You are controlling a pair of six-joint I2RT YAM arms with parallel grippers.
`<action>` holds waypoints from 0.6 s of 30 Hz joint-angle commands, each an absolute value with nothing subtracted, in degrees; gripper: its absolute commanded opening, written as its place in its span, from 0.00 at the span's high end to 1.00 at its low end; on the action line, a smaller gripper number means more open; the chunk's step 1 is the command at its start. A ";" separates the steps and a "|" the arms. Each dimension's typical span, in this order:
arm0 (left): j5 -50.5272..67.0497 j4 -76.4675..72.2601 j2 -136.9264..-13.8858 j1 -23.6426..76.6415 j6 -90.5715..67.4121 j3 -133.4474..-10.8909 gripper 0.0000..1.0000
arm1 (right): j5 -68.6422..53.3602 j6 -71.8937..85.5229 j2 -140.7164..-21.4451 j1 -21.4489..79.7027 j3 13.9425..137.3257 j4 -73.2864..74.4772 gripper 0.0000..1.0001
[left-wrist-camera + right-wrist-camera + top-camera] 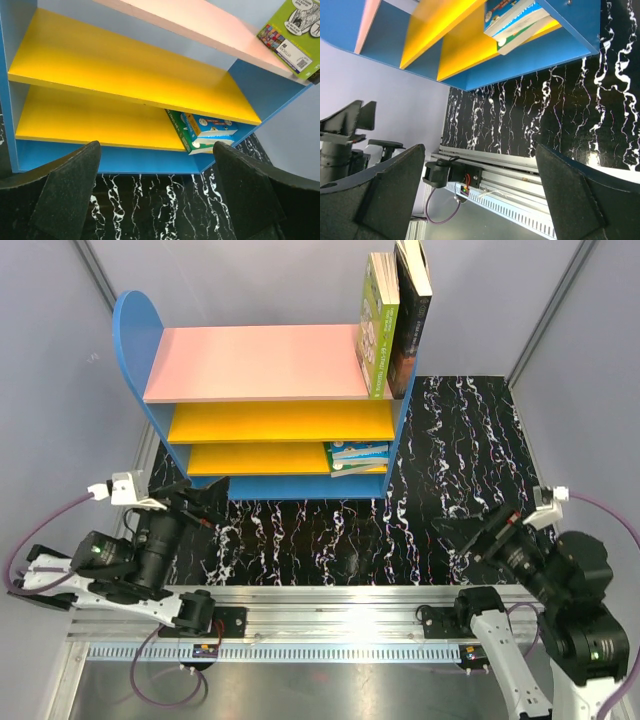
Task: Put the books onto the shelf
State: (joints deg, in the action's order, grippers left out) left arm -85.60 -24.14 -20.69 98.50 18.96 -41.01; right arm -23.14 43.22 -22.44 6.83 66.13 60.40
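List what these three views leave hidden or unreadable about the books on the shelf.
- Top view: the dark book is cut off by the frame's top edge, and its title is too small to read.
- Left wrist view: the green book is cropped by the right edge.
- Top view: the number of books in the lying stack is unclear, because the yellow board above covers most of it.

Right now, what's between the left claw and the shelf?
Only bare black marbled mat lies between the left gripper and the shelf; the left wrist view shows it.
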 commanded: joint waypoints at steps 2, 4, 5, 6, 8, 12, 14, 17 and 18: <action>-98.26 27.52 -21.44 96.34 -17.20 -45.43 0.01 | -20.66 42.81 -20.21 7.21 69.69 63.62 0.00; -98.26 26.56 -22.41 95.10 -14.80 -45.09 0.01 | -20.30 41.75 -20.65 7.29 70.22 66.96 0.00; -98.35 23.06 -22.67 94.84 -12.76 -43.96 0.01 | -19.87 41.49 -20.65 7.21 70.31 67.84 0.00; -98.35 23.11 -23.46 94.66 -12.31 -43.77 0.01 | -19.60 41.40 -20.83 7.29 70.40 68.72 0.00; -98.26 24.34 -24.17 94.13 -14.76 -43.16 0.01 | -19.60 40.78 -21.00 7.21 70.66 68.47 0.00; -98.35 0.06 -27.67 86.08 7.50 -36.68 0.01 | -19.43 40.25 -22.06 7.29 70.84 66.89 0.00; -98.26 -8.40 -31.54 79.12 16.77 -35.60 0.01 | -19.08 40.17 -22.59 7.29 70.58 66.80 0.00; -93.38 12.78 -34.36 76.21 1.38 -40.24 0.01 | -19.07 39.99 -23.20 7.21 70.05 66.45 0.00; -92.04 19.18 -35.50 75.24 -4.68 -41.91 0.01 | -19.07 39.99 -23.29 7.29 70.05 66.18 0.00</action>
